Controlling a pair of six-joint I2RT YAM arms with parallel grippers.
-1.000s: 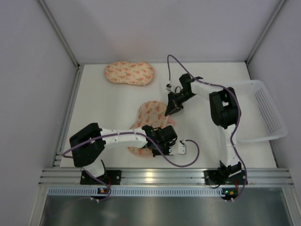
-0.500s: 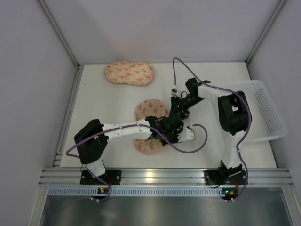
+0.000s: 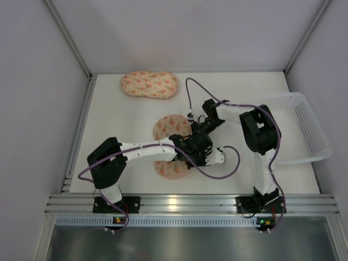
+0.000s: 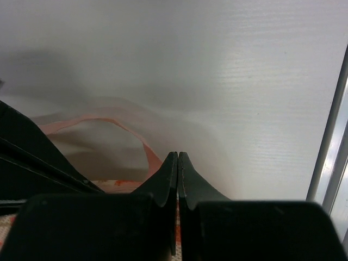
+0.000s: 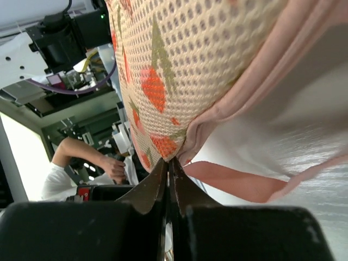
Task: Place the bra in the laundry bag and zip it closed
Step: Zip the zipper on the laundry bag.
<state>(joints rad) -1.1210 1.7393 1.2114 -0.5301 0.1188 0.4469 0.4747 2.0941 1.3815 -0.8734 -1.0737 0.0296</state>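
Note:
The laundry bag (image 3: 169,129), peach-pink with an orange print, lies in a figure-eight at the table's middle. Both grippers meet at its right edge. My left gripper (image 3: 190,145) (image 4: 178,155) is shut. A raised pink strip (image 4: 132,132) of the bag curves into its fingers, and printed fabric shows in the slit between them. My right gripper (image 3: 197,128) (image 5: 169,160) is shut with its tips pinching the bag's edge (image 5: 187,145), where the mesh side meets the pink trim. A pink ribbon (image 5: 239,182) trails beside it. The bra is out of view.
A twin printed pouch (image 3: 149,85) lies at the back left. A white mesh basket (image 3: 304,130) stands along the right edge behind the right arm. Purple cables (image 3: 217,163) loop over the table near the grippers. A metal rail (image 4: 329,152) runs along the table's edge.
The right gripper moved toward the front along the bag's right edge, opening and shutting again there. The left gripper slid right along the bag, and the bag's upper lobe shifted left.

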